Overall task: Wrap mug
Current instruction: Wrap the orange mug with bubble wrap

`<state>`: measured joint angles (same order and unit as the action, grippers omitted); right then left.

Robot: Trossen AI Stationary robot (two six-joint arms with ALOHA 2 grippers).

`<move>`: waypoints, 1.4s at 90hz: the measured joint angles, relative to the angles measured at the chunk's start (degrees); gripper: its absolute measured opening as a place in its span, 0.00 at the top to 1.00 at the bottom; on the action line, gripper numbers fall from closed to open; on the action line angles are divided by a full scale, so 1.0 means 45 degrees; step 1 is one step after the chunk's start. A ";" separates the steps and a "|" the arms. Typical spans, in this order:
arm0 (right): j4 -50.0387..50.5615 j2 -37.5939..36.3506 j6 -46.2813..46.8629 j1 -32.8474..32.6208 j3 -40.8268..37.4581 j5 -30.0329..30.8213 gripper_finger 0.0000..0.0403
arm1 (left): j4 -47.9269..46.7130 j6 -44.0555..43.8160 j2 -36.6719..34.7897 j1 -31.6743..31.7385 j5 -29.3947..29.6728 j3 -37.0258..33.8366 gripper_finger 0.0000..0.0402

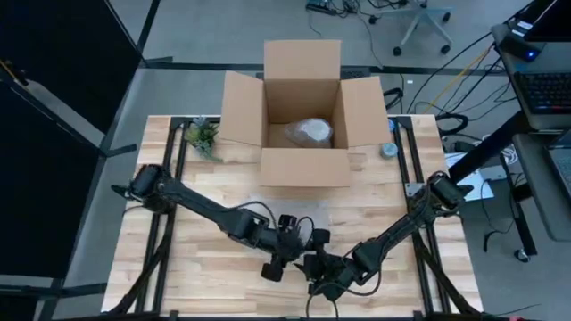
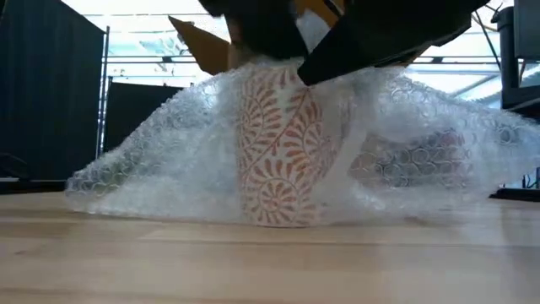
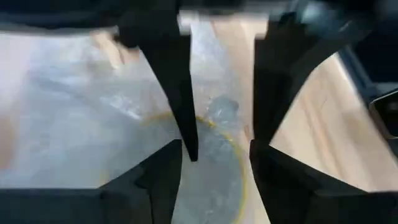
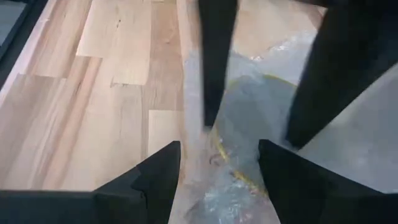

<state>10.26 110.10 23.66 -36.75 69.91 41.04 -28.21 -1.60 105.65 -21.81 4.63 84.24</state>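
Both claws, left (image 1: pixel 287 242) and right (image 1: pixel 314 265), hang spread above one mug (image 2: pixel 283 148) under one bubble-wrap sheet (image 2: pixel 152 165).

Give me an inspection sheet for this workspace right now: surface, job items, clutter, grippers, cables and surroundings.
Surface: wooden table, bare boards around the work.
Job's things: mug with an orange leaf pattern, upright, draped in bubble wrap that spreads onto the table.
Clutter: open cardboard box at the far edge with a wrapped bundle inside; small plant to its left; tape roll to its right.
Grippers: left gripper and right gripper both over the mug, fingers apart.
Cables: several on the floor beyond the table.
Surroundings: office chair base, desk with keyboard, dark panels.
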 joint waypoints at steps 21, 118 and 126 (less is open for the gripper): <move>0.0065 0.0015 -0.0080 0.0000 -0.0011 -0.0049 0.50 | -0.0659 0.0229 -0.1445 0.0007 0.1141 -0.0003 0.56; -0.0506 0.0068 -0.0754 0.0166 -0.0058 -0.0185 0.50 | 0.3285 -0.0054 -0.1437 0.1425 0.0463 -0.3841 0.56; -0.0559 0.0068 -0.0758 0.0180 -0.0049 -0.0138 0.50 | 0.3504 -0.0392 -0.1315 0.1392 0.0298 -0.4097 0.56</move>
<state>7.75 110.41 20.25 -35.94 69.69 40.41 -12.44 -3.36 99.73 -15.55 5.97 65.80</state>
